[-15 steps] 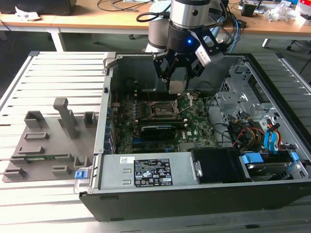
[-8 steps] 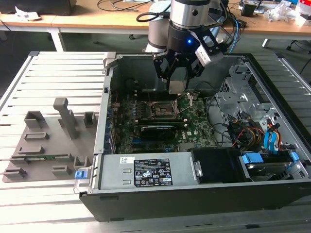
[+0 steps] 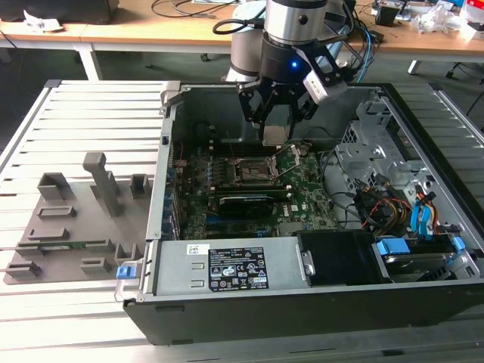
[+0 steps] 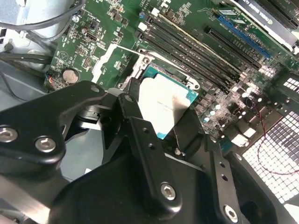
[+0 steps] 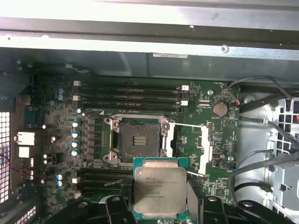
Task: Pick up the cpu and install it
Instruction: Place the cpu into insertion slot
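First wrist view: jaws grip the print-marked cpu (image 5: pixel 160 192) above the motherboard (image 5: pixel 219 135).

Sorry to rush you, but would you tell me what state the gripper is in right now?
Gripper: shut on the cpu, fingers at two opposite edges, held above the motherboard; the socket is empty.

An open computer case (image 3: pixel 302 308) sits beside a grey tray (image 3: pixel 82 231).
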{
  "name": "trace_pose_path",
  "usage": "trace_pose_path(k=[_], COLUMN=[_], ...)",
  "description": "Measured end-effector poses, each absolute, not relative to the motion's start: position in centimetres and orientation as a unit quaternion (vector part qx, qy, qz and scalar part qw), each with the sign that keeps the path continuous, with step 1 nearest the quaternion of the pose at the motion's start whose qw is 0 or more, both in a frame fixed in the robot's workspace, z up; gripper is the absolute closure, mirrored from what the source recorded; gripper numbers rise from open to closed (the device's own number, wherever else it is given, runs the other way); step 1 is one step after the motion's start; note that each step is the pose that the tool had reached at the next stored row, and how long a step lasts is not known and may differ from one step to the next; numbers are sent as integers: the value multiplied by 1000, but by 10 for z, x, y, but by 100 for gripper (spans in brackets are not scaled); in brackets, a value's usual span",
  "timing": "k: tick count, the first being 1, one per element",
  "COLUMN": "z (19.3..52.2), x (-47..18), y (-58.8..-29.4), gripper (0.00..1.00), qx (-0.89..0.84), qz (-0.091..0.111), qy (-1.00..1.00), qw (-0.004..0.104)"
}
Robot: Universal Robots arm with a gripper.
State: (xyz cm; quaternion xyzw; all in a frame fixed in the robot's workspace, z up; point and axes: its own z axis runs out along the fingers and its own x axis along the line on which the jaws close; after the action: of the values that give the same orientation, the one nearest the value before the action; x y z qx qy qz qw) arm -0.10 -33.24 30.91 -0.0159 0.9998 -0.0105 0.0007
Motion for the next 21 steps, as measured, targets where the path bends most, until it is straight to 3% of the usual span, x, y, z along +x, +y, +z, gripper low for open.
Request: trace_pose_path(k=[21], z=[309], x=[-1], y=[-332], gripper=[45], qx=[82], qz=[-12], qy=[997], qw=[0])
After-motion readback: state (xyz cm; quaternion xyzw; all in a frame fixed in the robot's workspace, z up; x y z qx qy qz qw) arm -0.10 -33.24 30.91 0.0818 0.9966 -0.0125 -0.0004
